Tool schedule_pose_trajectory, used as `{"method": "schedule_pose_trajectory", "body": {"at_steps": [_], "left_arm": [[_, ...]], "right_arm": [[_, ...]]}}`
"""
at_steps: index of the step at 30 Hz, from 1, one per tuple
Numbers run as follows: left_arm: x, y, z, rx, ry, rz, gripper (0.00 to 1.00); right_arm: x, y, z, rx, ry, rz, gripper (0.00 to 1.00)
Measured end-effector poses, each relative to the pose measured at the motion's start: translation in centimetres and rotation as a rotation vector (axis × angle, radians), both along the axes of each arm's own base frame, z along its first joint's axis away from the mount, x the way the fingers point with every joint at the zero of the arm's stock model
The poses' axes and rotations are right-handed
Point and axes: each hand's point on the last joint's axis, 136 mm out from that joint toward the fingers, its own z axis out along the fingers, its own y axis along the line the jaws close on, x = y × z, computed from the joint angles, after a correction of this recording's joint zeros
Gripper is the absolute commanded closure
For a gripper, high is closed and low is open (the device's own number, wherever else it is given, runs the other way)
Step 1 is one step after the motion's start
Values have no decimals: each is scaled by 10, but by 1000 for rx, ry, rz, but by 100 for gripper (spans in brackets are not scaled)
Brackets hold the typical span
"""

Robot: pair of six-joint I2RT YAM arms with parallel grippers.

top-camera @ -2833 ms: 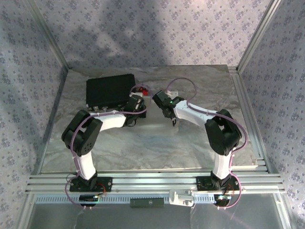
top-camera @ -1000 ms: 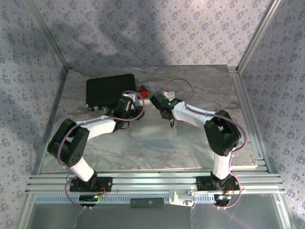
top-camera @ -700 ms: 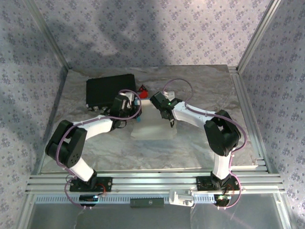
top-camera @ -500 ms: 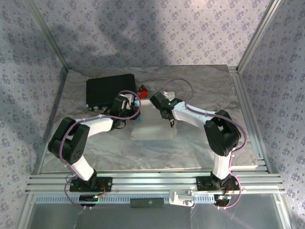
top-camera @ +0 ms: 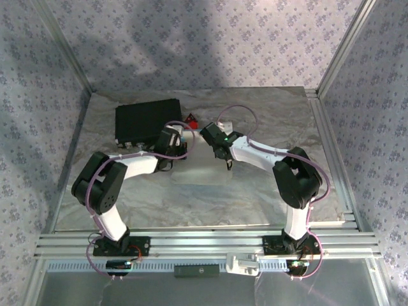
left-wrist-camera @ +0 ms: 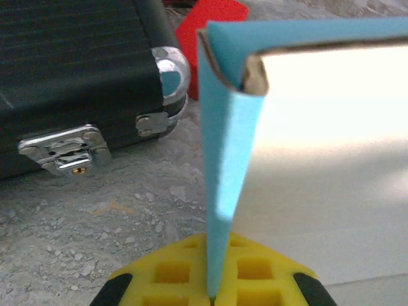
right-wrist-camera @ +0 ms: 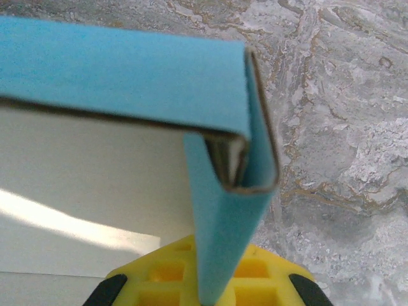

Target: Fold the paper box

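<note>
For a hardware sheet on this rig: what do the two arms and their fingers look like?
Both the left arm and right arm have white links between black joint housings, with a thin purple cable looping along each. A green light glows on the right one. The fingers are yellow, moulded with a grid of square recesses, and black at the outer edges.

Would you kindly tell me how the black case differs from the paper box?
The black case is dark, latched shut; the paper box is thin light-blue card, white inside, partly folded. The case lies ungripped; the box's walls are pinched by the left gripper and right gripper.
</note>
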Motion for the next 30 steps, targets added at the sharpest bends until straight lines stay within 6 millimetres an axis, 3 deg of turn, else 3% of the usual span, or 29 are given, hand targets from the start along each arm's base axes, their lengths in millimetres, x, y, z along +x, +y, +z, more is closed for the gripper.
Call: {"method": "schedule_pose_trajectory", "body": {"at_steps": [14, 15, 17, 19, 21, 23, 26, 30], "left_arm": [[-1, 1, 0, 107, -24, 274, 100], [-1, 1, 0, 107, -21, 274, 93], [-2, 1, 0, 110, -15, 273, 68], [-5, 4, -3, 129, 2, 277, 56], [-10, 9, 2, 143, 12, 279, 30], [-17, 12, 15, 136, 10, 284, 28], [-32, 14, 54, 76, -29, 305, 29], [-61, 21, 111, -30, -97, 376, 39]], "right_arm": [[0, 0, -2, 20, -1, -30, 100], [0, 0, -2, 20, -1, -30, 100], [0, 0, -2, 20, 0, -29, 100], [-2, -2, -3, 13, 10, -30, 100], [-3, -4, -4, 10, 15, -34, 100], [-4, -4, -4, 7, 18, -34, 100], [-4, -5, -5, 4, 21, -34, 100], [-5, -5, -5, 6, 21, -38, 100]]}}
